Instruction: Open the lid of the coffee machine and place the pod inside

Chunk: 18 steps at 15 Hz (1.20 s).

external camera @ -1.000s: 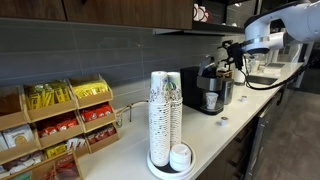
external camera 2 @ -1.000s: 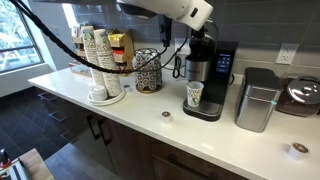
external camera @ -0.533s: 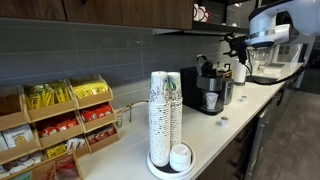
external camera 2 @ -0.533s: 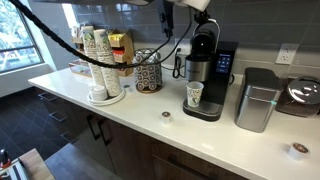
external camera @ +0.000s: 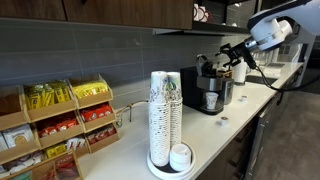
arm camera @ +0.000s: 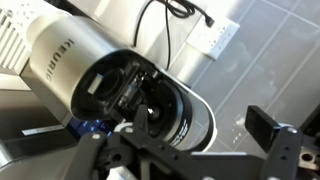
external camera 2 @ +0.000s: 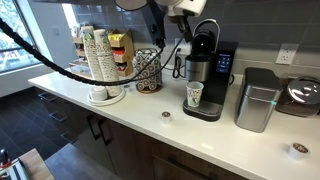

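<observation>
At the far left in an exterior view, the stacked paper cups and a wire basket sit to the left of the coffee machine. This keeps the front of the machine free for the arm. Further right, a small round pod lies alone on the counter, apart from the coffee machine. It is probably the one meant to be loaded, and it lies within easy reach and has not been picked up. The machine stands next, with a paper cup on its drip tray to catch the brew. Its lid is tilted up and back. The wrist view looks straight into the dark round brewing chamber beneath the silver Keurig-branded shell, and I cannot make out a pod in there. The gripper hovers just above the raised lid with its fingers spread and nothing between them. That suits a lid that stays up unaided, and I judge the opening step done. To the right a silver box-shaped appliance stands clear of the work.
</observation>
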Each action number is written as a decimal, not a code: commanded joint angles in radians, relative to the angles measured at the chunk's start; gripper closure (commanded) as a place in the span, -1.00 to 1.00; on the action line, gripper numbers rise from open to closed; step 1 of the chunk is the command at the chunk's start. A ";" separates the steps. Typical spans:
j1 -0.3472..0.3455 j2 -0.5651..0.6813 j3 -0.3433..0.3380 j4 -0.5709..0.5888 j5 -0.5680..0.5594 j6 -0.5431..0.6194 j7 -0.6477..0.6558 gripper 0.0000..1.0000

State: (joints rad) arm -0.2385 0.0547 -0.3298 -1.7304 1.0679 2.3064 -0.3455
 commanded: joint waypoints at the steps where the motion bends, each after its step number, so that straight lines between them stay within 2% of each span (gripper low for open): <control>1: -0.019 -0.051 0.020 -0.050 -0.187 -0.116 0.000 -1.00; 2: -0.023 -0.013 0.023 -0.010 -0.106 -0.077 0.007 -1.00; 6: -0.021 -0.029 0.027 -0.022 -0.164 -0.098 0.006 -1.00; 7: -0.019 -0.026 0.027 -0.017 -0.275 -0.151 0.022 -1.00; 13: -0.009 -0.042 0.062 -0.053 -0.377 -0.448 -0.032 -1.00; 15: -0.007 -0.026 0.070 -0.048 -0.445 -0.529 -0.035 -1.00; 18: -0.002 0.005 0.085 -0.046 -0.586 -0.582 -0.041 -1.00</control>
State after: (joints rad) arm -0.2406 0.0374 -0.2578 -1.7690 0.5914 1.7740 -0.3633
